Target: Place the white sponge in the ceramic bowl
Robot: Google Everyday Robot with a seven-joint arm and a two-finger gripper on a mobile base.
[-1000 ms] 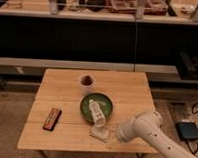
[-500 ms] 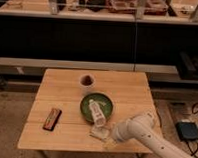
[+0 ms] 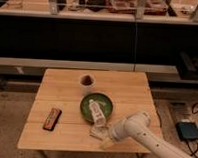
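The white sponge [image 3: 96, 131] lies on the wooden table [image 3: 61, 94], just in front of the ceramic bowl. The ceramic bowl [image 3: 104, 102] is a dark green shallow dish in the middle of the table, with a white bottle-shaped cylinder [image 3: 95, 111] lying in it. My gripper [image 3: 107, 140] is low over the table's front part, at the sponge's right front side and close to it or touching it. The white arm [image 3: 144, 133] reaches in from the lower right.
A small white cup [image 3: 87, 81] with a dark inside stands behind the bowl. A flat red-brown bar [image 3: 52, 118] lies at the front left. Dark shelving stands behind the table. A black device [image 3: 189, 131] lies on the floor at right.
The arm has moved left and down, bringing the gripper closer to the sponge. The sponge, the bowl and the other things have not moved.
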